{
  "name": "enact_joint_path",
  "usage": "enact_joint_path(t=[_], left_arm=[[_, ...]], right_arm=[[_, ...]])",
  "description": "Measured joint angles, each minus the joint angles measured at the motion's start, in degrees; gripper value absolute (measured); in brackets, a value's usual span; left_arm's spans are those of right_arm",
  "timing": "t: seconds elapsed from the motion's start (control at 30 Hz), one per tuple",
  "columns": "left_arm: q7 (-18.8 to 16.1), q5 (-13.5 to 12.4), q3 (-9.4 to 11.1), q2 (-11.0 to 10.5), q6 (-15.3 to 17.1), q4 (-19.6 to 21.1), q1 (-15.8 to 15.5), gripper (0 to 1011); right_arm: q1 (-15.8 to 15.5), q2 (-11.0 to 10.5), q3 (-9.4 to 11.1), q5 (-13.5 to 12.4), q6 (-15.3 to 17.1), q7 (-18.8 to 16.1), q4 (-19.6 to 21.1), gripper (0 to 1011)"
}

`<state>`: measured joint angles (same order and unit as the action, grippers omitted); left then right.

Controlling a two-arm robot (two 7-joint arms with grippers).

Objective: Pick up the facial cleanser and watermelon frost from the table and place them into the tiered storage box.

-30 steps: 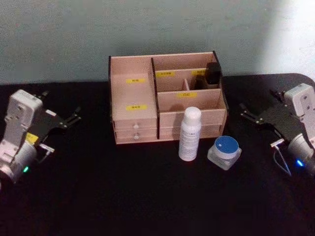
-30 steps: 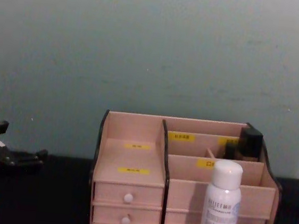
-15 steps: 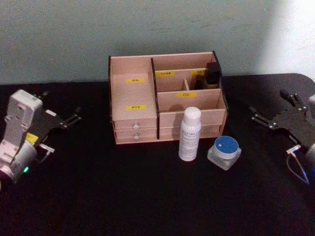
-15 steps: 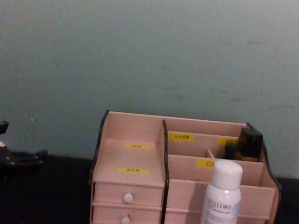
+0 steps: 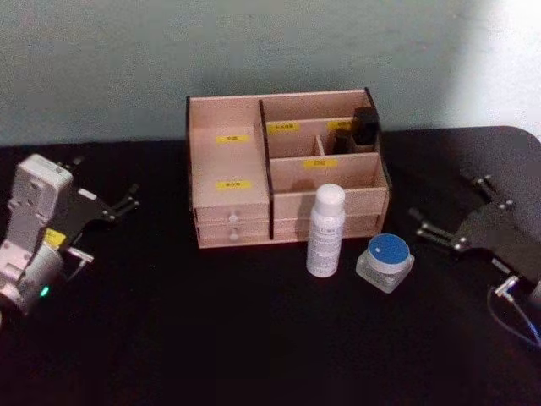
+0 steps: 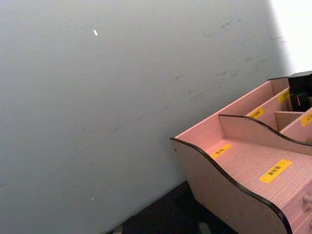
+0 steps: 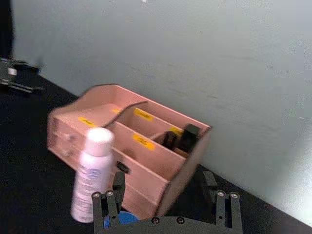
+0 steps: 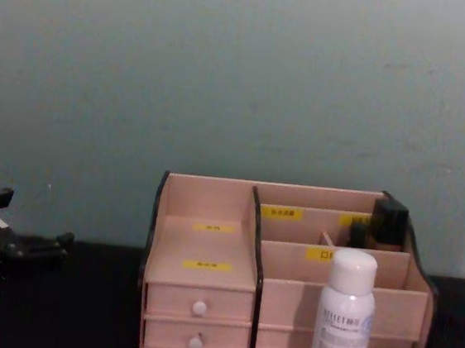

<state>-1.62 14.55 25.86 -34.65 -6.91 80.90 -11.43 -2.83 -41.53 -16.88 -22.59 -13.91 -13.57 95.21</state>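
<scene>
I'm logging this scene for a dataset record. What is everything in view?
tiered storage box: 1, pale pink with dark edges, back centre of the table
white bottle: 1, white, upright before the box's right half
blue-lidded jar: 1, clear with blue lid, right of the bottle
dark containers: 2, black, box's rear right compartment
table: 1, black
wall: 1, grey-green, behind
left gripper: 1, black, open, table's left side
right gripper: 1, black, open, right of the jar

It is looking like a robotics lab bench: a table (image 5: pixel 211 338) with a black top is sitting against a plain, scuffed grey-green wall (image 5: pixel 101 59) at the far side, and the tiered storage box (image 5: pixel 226 161) is standing staged at its middle, yellow labels (image 5: pixel 234 184) showing.
</scene>
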Motion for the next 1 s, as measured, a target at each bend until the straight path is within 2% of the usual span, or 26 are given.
enact_joint_path(t=[0.27, 0.47, 0.7, 1.0], left_arm=[[0.0, 0.0, 0.0, 0.0, 0.0, 0.0, 0.0, 1001], [0.0, 0.0, 0.0, 0.0, 0.0, 0.0, 0.0, 1001], [0.0, 0.0, 0.0, 0.0, 0.0, 0.0, 0.0, 1001], [0.0, 0.0, 0.0, 0.0, 0.0, 0.0, 0.0, 1001]], right_arm=[[1.7, 2.0, -1.7, -0.9, 0.3, -4.7, -1.3, 1003], [4.0, 4.4, -3.4, -0.9, 0.9, -7.8, -4.2, 1003], [7.6, 7.4, -5.5, 0.2, 1.9, -11.3, -8.6, 1003], [11.1, 10.6, -7.1, 2.0, 2.6, -13.7, -13.3, 1002]])
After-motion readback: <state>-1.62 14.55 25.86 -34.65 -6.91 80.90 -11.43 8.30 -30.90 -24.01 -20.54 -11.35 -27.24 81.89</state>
